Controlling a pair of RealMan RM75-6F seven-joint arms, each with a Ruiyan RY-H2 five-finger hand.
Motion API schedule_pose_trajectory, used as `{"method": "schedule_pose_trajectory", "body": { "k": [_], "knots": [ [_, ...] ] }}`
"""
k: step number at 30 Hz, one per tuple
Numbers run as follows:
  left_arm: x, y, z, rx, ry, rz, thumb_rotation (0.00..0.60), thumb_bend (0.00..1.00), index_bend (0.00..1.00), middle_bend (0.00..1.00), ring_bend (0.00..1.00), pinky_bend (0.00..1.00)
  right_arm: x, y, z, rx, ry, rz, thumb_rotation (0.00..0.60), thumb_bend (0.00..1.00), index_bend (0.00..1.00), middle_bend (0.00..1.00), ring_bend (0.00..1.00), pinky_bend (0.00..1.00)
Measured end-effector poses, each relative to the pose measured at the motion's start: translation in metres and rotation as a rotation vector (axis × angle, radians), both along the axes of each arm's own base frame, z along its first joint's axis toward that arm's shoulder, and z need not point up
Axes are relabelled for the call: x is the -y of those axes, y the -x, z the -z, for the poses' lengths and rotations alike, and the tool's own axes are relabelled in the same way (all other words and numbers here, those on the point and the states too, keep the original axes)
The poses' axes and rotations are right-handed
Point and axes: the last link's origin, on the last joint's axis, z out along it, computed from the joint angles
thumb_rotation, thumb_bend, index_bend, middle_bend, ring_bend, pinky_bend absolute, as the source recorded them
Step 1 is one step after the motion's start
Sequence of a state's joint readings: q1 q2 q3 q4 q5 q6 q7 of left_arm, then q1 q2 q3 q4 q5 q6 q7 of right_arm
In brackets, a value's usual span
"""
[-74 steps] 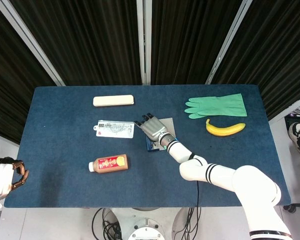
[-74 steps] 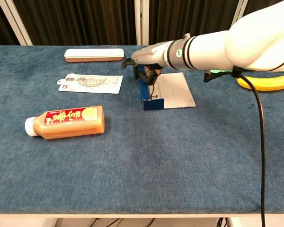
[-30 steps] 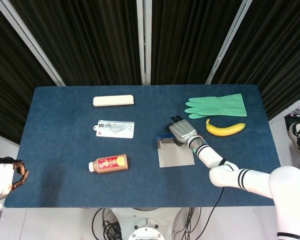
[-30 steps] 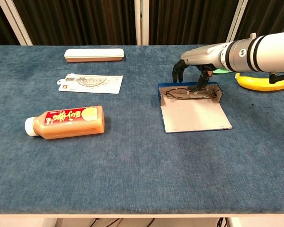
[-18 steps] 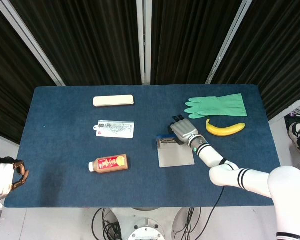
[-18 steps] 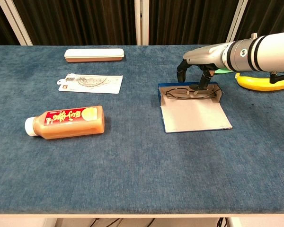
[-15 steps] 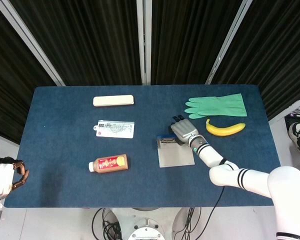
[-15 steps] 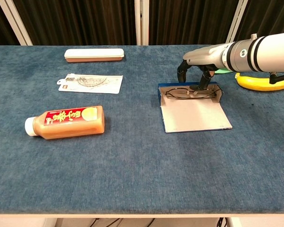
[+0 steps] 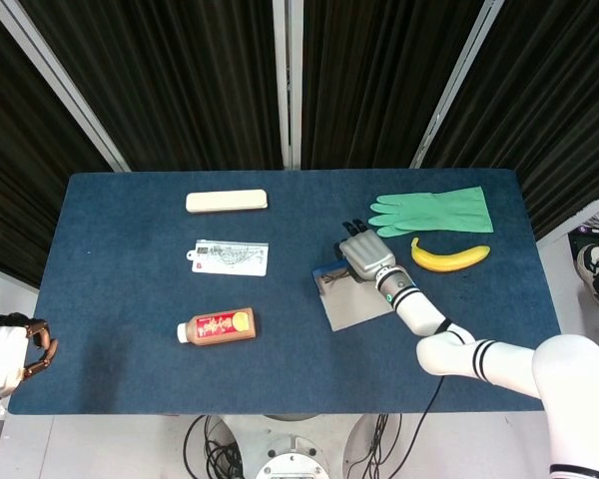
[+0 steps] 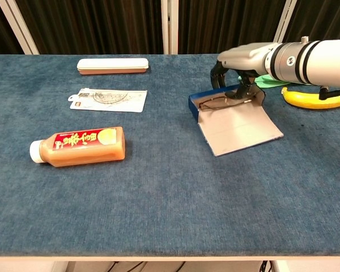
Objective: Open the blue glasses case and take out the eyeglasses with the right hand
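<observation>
The blue glasses case (image 10: 199, 106) (image 9: 325, 271) lies open right of the table's middle. Its grey lid flap (image 10: 241, 129) (image 9: 356, 307) is spread toward me. The case's far end is raised and turned at an angle. The thin-framed eyeglasses (image 10: 218, 102) still sit in the case's tray. My right hand (image 10: 242, 63) (image 9: 364, 261) arches over the tray from behind. Its thumb reaches down into the tray and its fingers behind it, pinching the case's far wall. Whether the glasses are caught too I cannot tell. My left hand (image 9: 20, 351) hangs off the table's left front corner, fingers curled, holding nothing.
A banana (image 10: 316, 97) (image 9: 449, 256) and a green rubber glove (image 9: 431, 211) lie right of and behind the case. To the left are an orange drink bottle (image 10: 79, 146) on its side, a flat printed packet (image 10: 109, 99) and a long cream box (image 10: 112, 66).
The right hand has drawn up and back slightly. The case's far end has lifted with it and the whole case has swung round, its lid now pointing to the front right.
</observation>
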State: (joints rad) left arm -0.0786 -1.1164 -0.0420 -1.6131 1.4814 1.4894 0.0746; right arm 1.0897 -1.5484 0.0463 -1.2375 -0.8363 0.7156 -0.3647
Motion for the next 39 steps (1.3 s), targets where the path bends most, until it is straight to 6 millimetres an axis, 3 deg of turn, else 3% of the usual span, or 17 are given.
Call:
{"method": "schedule_pose_trajectory", "body": {
  "k": [6, 13, 23, 26, 29, 32, 34, 39],
  "knots": [
    [0.000, 0.000, 0.000, 0.000, 0.000, 0.001, 0.600, 0.37, 0.67, 0.65, 0.43, 0.40, -0.012, -0.001, 0.000, 0.013, 0.163, -0.137, 0.600, 0.43, 0.71, 0.42, 0.04, 0.00],
    [0.000, 0.000, 0.000, -0.001, 0.000, 0.001, 0.600, 0.37, 0.67, 0.65, 0.43, 0.40, -0.039, 0.009, 0.019, 0.040, 0.286, -0.212, 0.600, 0.46, 0.74, 0.44, 0.07, 0.00],
    [0.000, 0.000, 0.000, -0.001, 0.000, 0.000, 0.600, 0.37, 0.67, 0.65, 0.43, 0.40, -0.034, 0.008, 0.028, 0.033, 0.258, -0.181, 0.600, 0.43, 0.71, 0.45, 0.07, 0.00],
    [0.000, 0.000, 0.000, -0.001, 0.000, 0.000, 0.600, 0.37, 0.67, 0.65, 0.43, 0.40, -0.028, 0.006, 0.029, 0.028, 0.243, -0.146, 0.600, 0.39, 0.64, 0.43, 0.06, 0.00],
    [0.000, 0.000, 0.000, 0.001, 0.001, 0.000, 0.600, 0.37, 0.67, 0.65, 0.43, 0.40, -0.022, 0.005, 0.030, 0.010, 0.219, -0.100, 0.600, 0.28, 0.27, 0.31, 0.01, 0.00],
    [0.000, 0.000, 0.000, 0.002, 0.001, 0.000, 0.600, 0.37, 0.67, 0.65, 0.43, 0.40, -0.018, 0.005, 0.027, 0.007, 0.179, -0.047, 0.600, 0.21, 0.05, 0.22, 0.00, 0.00],
    [0.000, 0.000, 0.000, 0.002, 0.002, 0.000, 0.600, 0.37, 0.67, 0.65, 0.43, 0.40, -0.019, 0.002, 0.023, 0.021, 0.155, -0.023, 0.600, 0.20, 0.01, 0.19, 0.00, 0.00],
    [0.000, 0.000, 0.000, 0.002, 0.002, 0.001, 0.600, 0.37, 0.67, 0.65, 0.43, 0.40, -0.027, -0.004, 0.006, 0.070, 0.122, -0.017, 0.600, 0.20, 0.04, 0.19, 0.00, 0.00]
  ]
}}
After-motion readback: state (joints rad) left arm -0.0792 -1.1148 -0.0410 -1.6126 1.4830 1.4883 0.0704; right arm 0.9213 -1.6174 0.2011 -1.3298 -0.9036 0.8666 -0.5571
